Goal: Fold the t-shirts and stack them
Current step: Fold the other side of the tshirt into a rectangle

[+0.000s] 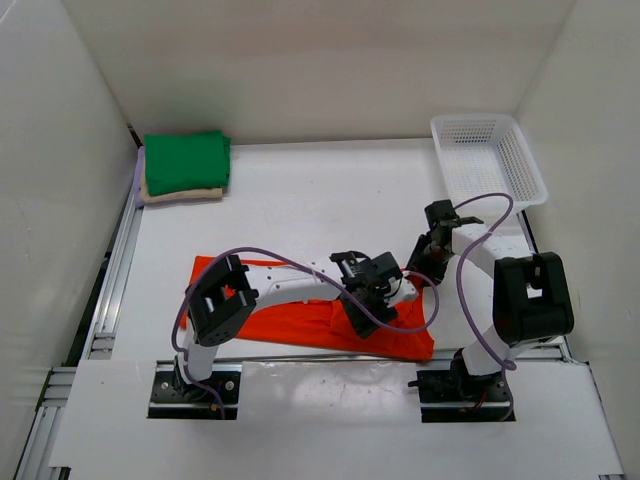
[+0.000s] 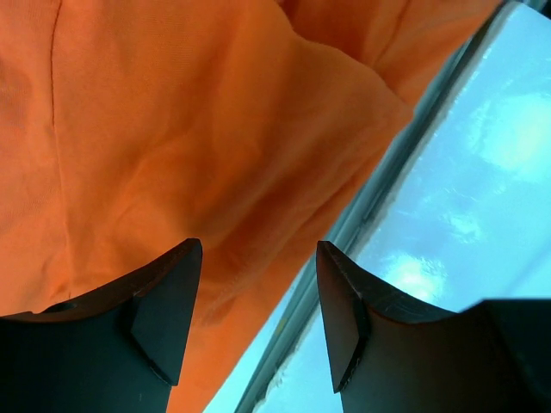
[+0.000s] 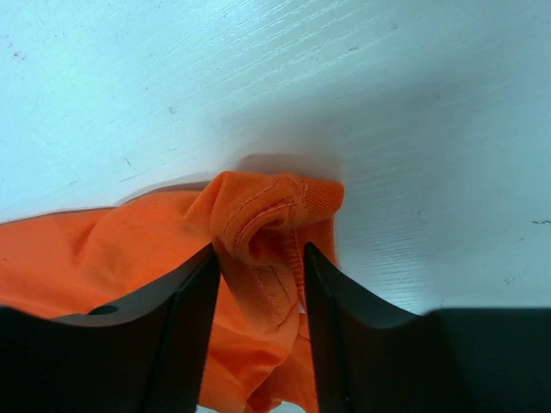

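Observation:
The bright orange-red t-shirt [image 1: 290,322] lies as a long folded band across the near side of the table. My left gripper [image 1: 362,305] hovers over its right half, near the front edge. In the left wrist view the left gripper [image 2: 258,247] is open, with creased orange cloth [image 2: 172,129] and the shiny front ledge beneath it. My right gripper [image 1: 425,270] is at the shirt's far right corner. It is open [image 3: 260,251], and a bunched hem of the shirt [image 3: 267,215] sits loosely between its fingers. A green t-shirt [image 1: 186,160] lies folded on a tan one [image 1: 180,195] at the back left.
A white lattice basket [image 1: 525,165] stands at the back right. A thin lavender edge [image 1: 138,178] shows at the left of the folded stack. The shiny front ledge [image 2: 465,172] runs just beside the orange shirt's near edge. White walls enclose the table.

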